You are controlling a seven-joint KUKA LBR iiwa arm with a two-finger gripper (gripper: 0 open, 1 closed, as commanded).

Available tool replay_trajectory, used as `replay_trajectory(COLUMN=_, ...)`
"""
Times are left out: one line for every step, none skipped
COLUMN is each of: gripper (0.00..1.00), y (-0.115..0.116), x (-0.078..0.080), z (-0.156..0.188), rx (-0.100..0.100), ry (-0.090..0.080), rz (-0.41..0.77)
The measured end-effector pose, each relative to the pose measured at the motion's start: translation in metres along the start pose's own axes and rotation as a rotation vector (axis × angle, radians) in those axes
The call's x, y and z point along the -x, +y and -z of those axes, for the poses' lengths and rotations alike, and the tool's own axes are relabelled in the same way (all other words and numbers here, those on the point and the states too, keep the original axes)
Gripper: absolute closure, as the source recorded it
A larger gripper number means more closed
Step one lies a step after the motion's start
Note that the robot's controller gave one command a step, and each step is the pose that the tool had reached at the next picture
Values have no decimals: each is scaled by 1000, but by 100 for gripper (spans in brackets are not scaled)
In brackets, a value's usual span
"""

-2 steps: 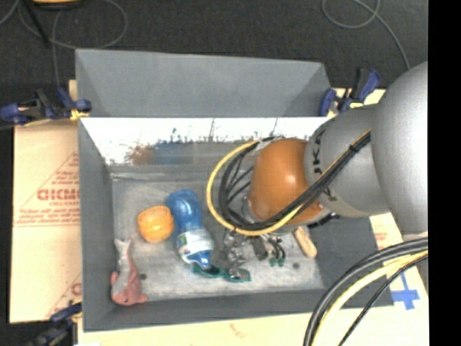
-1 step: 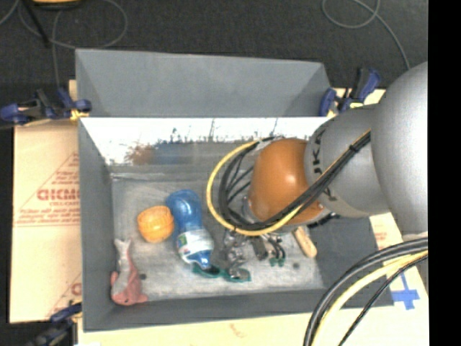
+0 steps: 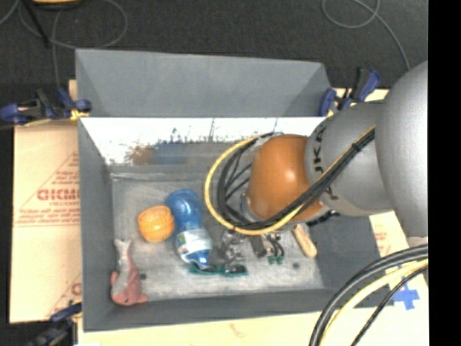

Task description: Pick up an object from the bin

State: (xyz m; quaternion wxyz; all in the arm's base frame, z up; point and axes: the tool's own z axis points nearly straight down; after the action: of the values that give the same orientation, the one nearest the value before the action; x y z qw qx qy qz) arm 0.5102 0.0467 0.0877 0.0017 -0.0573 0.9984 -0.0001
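Green and dark, a small flat thing (image 3: 225,269) lies near the front of the grey metal bin (image 3: 96,222), and my claw (image 3: 251,249) hangs low just beside and above it; I cannot tell whether the claw is open or closed. At the front left corner a pink toy figure (image 3: 126,280) lies on the floor. Touching the green thing's left end, a blue bottle (image 3: 189,225) with a white label lies on its side, its cap end toward my claw. Just left of the bottle sits an orange ball (image 3: 156,223). To my right a pale wooden stick (image 3: 304,240) lies tilted, close under my orange wrist cover (image 3: 277,175)
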Motion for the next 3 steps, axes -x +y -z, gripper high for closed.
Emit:
replay_trajectory(gripper=100, y=14, x=-3, z=17, rx=2, ry=-2, rz=-64)
replay_trajectory(gripper=100, y=20, x=6, z=25, rx=-1, ry=-1, rz=109)
replay_trajectory(gripper=100, y=17, x=1, z=63, rx=0, ry=2, rz=276)
